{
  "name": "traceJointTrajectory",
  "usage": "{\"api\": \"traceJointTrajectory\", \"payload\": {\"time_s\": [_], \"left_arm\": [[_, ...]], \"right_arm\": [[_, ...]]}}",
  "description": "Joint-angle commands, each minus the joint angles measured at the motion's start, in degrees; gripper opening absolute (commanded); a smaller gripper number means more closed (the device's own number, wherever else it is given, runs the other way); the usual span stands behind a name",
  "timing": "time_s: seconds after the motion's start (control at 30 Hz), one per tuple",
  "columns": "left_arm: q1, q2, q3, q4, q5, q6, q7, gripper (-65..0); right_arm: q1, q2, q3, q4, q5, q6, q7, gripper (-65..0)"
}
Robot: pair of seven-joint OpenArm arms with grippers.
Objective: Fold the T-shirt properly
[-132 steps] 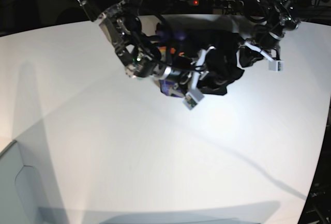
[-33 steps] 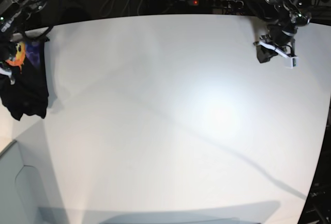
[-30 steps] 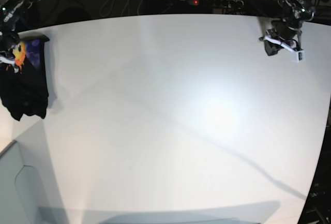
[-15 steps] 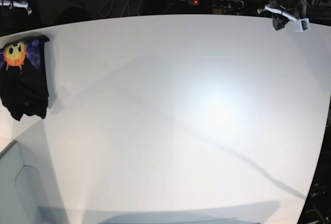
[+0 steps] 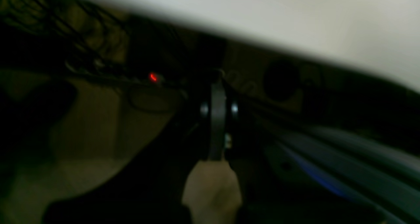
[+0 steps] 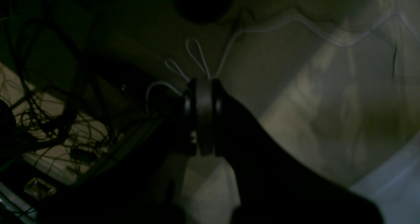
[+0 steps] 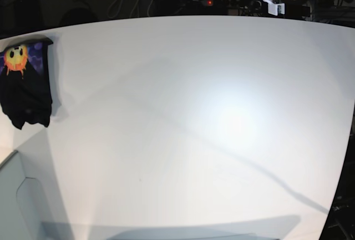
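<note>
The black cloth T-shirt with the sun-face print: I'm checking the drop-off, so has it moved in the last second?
No. The black cloth T-shirt lies at the same spot by the white table's left edge.

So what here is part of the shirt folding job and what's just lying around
Part of the job:
T-shirt, folded at the table's far-left edge
left pincer, shut
right pincer, shut

Just lying around:
power strip with a red light, behind the table
cables on the floor
</note>
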Motion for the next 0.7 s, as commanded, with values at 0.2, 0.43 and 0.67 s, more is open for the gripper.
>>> {"api": "traceJointTrajectory", "payload": {"time_s": [0.2, 0.43, 0.67], "left_arm": [[0.23, -0.65, 3.44, -9.14, 10.62, -0.21, -16.87, -65.0], [-4.16, -2.14, 5.19, -21.98, 18.18, -0.21, -26.63, -65.0], [-5.39, -4.34, 11.00, -32.26, 23.11, -0.21, -41.93, -65.0]], "right_arm": [[-0.32, 0.99, -3.42, -3.72, 0.23, 0.53, 1.64, -65.0], [-0.23, 1.08, -12.65, -9.79, 0.23, 0.53, 13.16, -65.0], [1.27, 3.71, -22.23, -17.26, 0.23, 0.53, 22.30, -65.0]]}}
